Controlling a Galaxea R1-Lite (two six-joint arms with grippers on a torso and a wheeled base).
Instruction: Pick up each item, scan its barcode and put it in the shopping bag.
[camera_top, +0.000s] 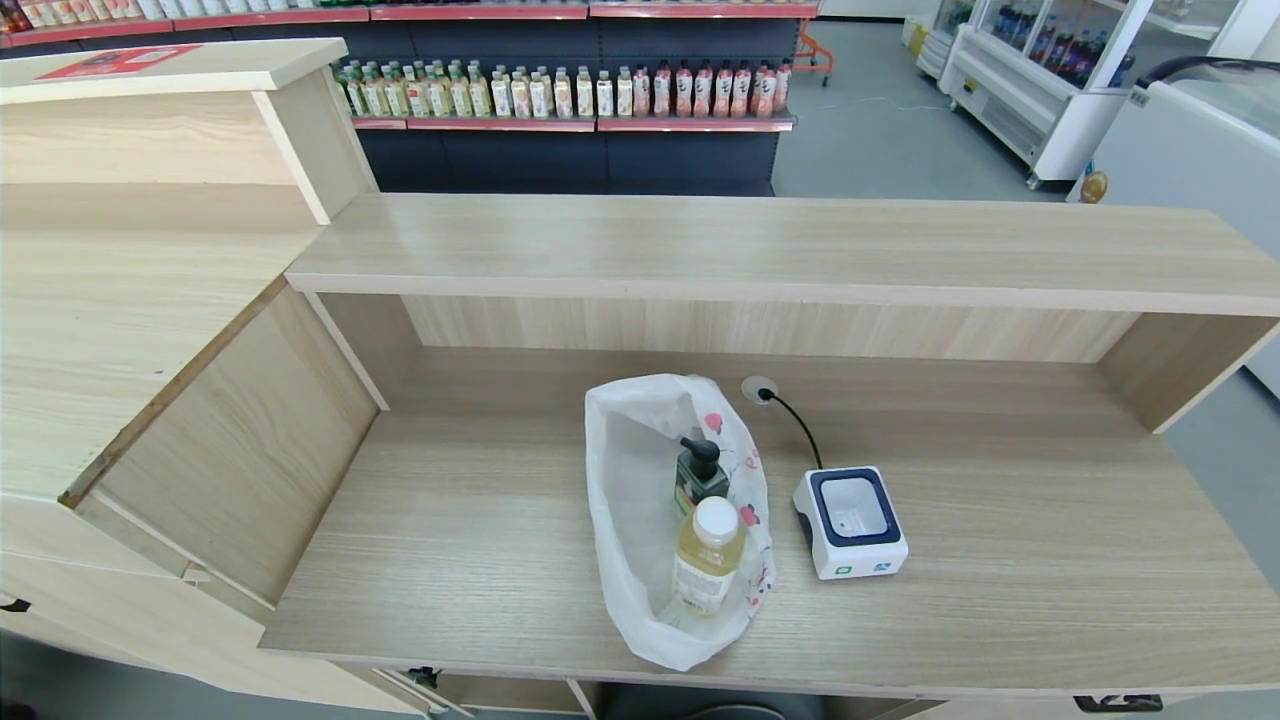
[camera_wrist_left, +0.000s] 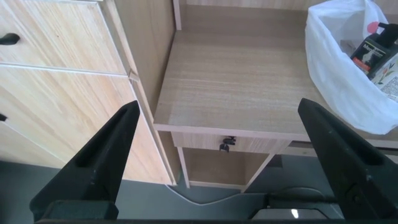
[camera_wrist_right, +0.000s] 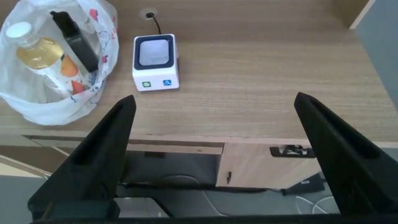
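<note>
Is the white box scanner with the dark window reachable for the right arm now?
Likely yes: the open right gripper faces bare wooden counter up to the scanner, and the white plastic bag stands beside it, not between.

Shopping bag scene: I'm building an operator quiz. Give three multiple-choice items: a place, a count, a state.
1. Where is the scanner relative to the shopping bag? A) inside it B) on the counter, to its right C) on the ledge above
2. How many bottles are in the bag? A) one B) two C) four
3. How are the left gripper and right gripper? A) both open, empty B) both shut on bottles C) one holds the bag
Key: 1 B, it sits on the counter beside the bag; 2 B, a dark pump bottle and a yellow bottle; 3 A, both spread wide with nothing between.
</note>
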